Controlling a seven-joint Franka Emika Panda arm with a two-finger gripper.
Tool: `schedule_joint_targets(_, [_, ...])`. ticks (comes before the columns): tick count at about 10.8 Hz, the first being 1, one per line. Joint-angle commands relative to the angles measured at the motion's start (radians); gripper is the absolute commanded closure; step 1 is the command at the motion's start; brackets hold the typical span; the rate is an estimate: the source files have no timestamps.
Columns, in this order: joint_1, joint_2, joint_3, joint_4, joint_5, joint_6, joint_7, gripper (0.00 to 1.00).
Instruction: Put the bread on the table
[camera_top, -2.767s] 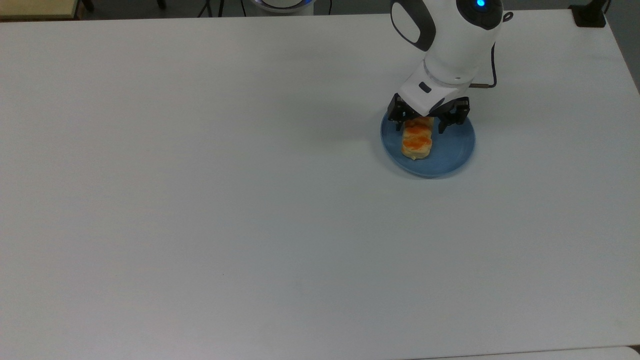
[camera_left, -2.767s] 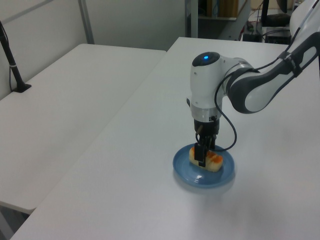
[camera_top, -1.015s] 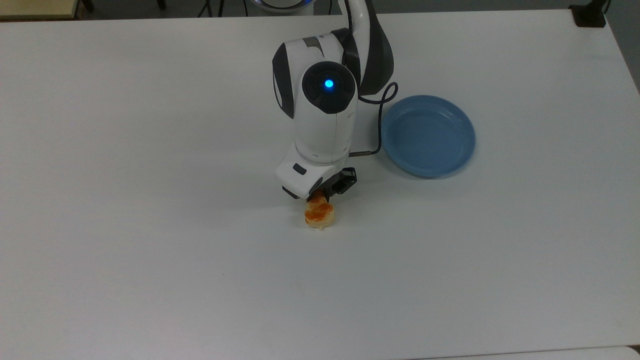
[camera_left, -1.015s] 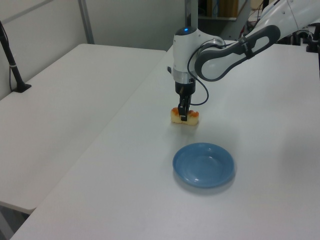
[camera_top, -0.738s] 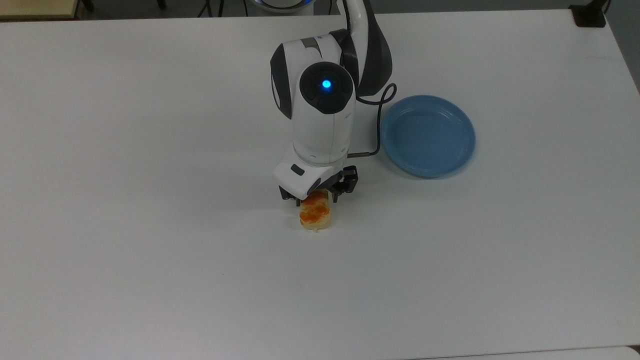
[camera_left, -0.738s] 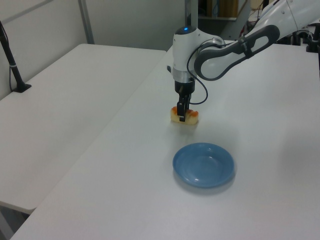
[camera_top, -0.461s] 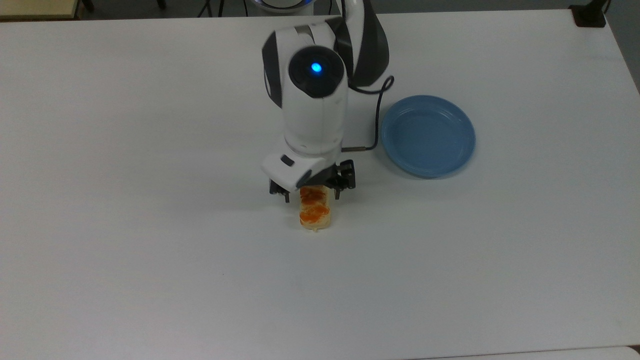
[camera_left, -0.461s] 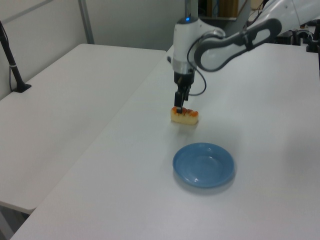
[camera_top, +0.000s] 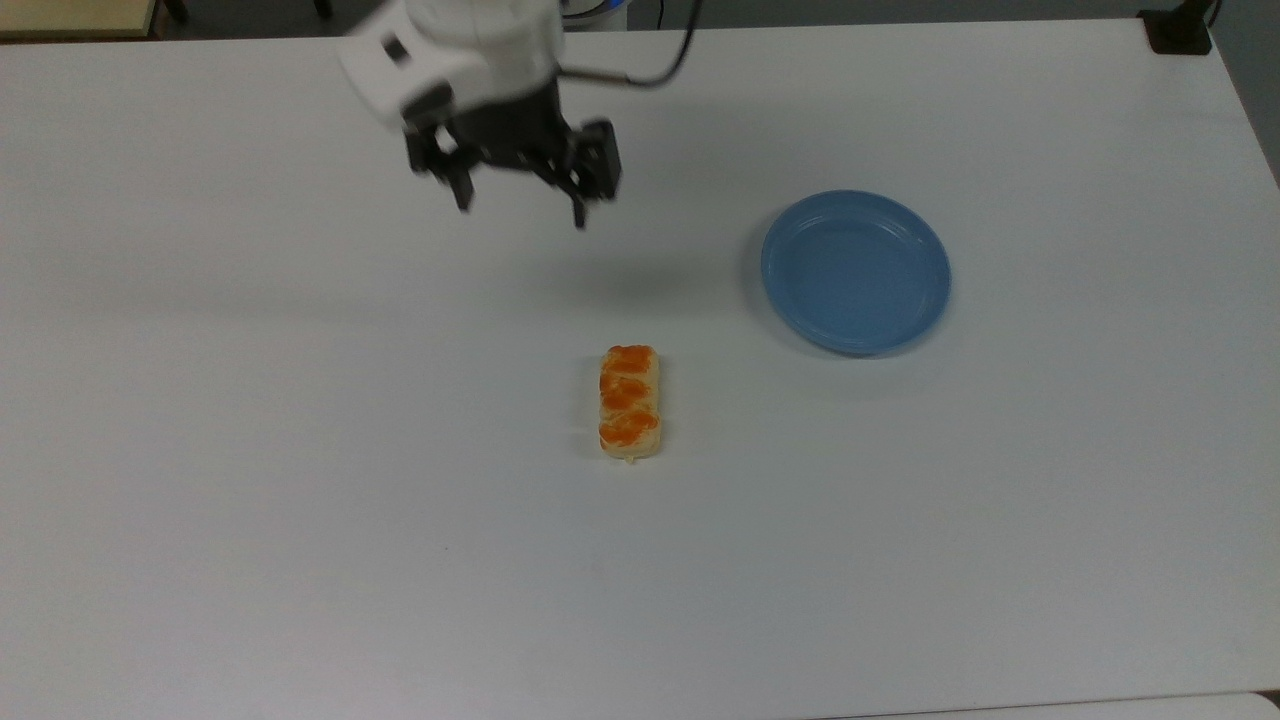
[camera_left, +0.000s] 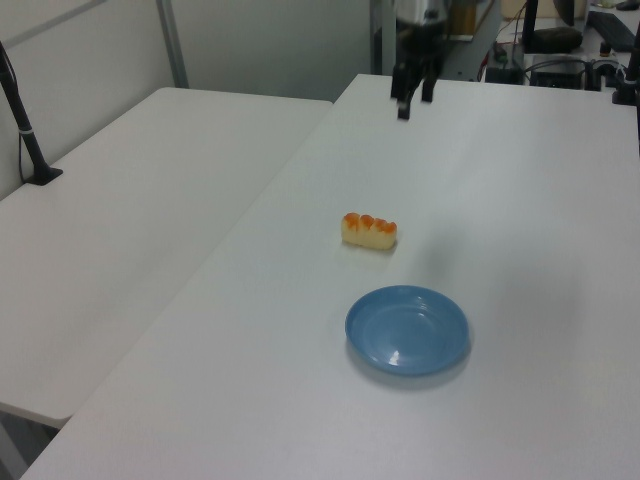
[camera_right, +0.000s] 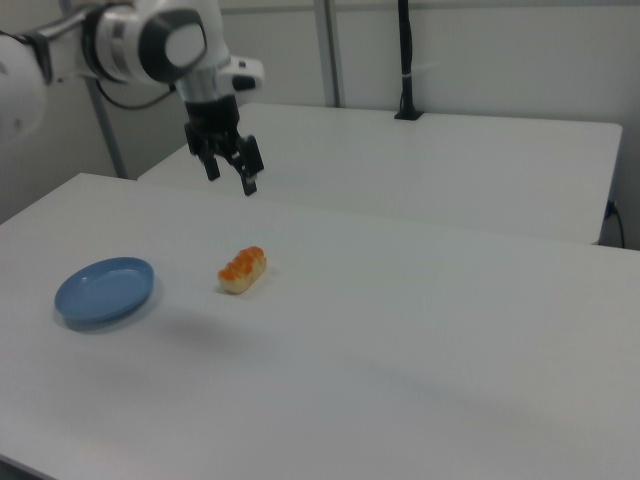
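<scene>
The bread, a small pale-tan bar with three orange-brown bumps, lies flat on the white table near its middle. Nothing touches it. My gripper hangs high above the table, open and empty, well apart from the bread. In the top view it is up and to the left of the bread. In the right view it hovers above and slightly left of the bread.
A round blue plate sits bare on the table, to the right of the bread in the top view. A black post stands on a neighbouring white table.
The gripper let go of the bread, which stays on the table, then rose and pulled away toward the top view's upper left.
</scene>
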Motion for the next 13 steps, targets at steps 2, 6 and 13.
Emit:
schedule_joint_targets(2, [0.076,-0.235,-0.184,-0.096,0.024,-0.159,0.095,0.00])
schedule_joint_targets(6, [0.095,-0.282,-0.275,-0.112,0.024,-0.166,-0.111,0.00])
schedule_joint_targets(13, [0.088,-0.279,-0.274,-0.135,0.015,-0.098,-0.279,0.00])
